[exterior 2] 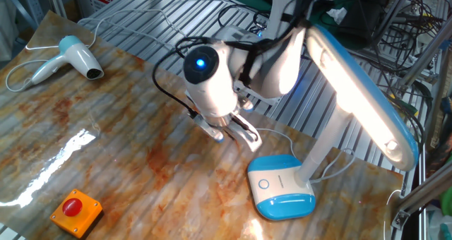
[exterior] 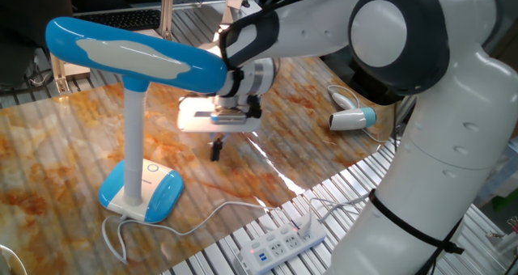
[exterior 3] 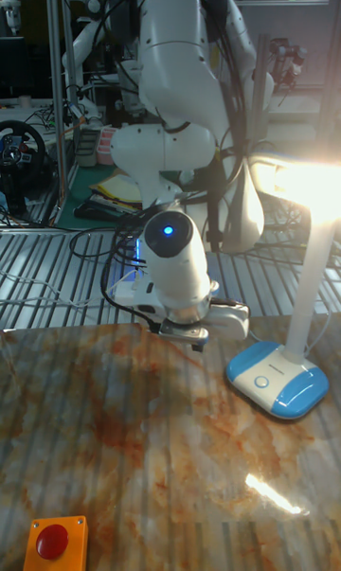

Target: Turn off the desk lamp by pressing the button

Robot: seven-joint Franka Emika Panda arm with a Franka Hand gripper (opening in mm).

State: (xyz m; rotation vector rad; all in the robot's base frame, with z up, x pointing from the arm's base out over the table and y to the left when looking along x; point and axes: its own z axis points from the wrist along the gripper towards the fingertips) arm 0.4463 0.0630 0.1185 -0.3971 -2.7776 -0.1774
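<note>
Your gripper (exterior: 216,150) hangs above the table, short of the button (exterior 2: 263,184); the desk lamp (exterior 2: 339,120) is lit. Its fingers are together.

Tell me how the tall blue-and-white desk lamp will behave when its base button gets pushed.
The tall blue-and-white plastic desk lamp probably is top-heavy: a long oval head overhangs a slim column. A downward press on the round white button likely keeps it steady; a sideways shove might tip it or slide it.

The lit blue-and-white desk lamp (exterior 2: 332,120) stands upright, its round button (exterior 2: 263,184) on the base's white face.
</note>
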